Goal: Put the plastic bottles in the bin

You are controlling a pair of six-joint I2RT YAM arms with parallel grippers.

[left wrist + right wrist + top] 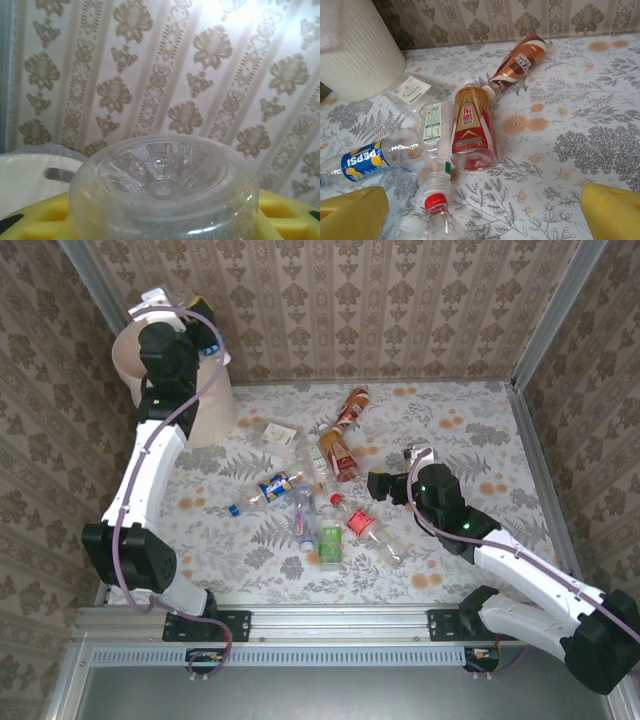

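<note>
One clear bottle (162, 185), dimpled base caught wrist-side, is clamped in the left gripper (165, 219) over the beige bin (210, 405) at ten o'clock, loose bottles (470, 130) are faced by the right gripper's (485, 210) parted fingers (612, 212).

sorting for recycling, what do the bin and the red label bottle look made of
The bin: probably moulded plastic, matte pale beige, opaque, with faint vertical lines on its wall. The red-label bottle: thin clear plastic, glossy, see-through at its base end; its red and gold label looks like printed film.
</note>
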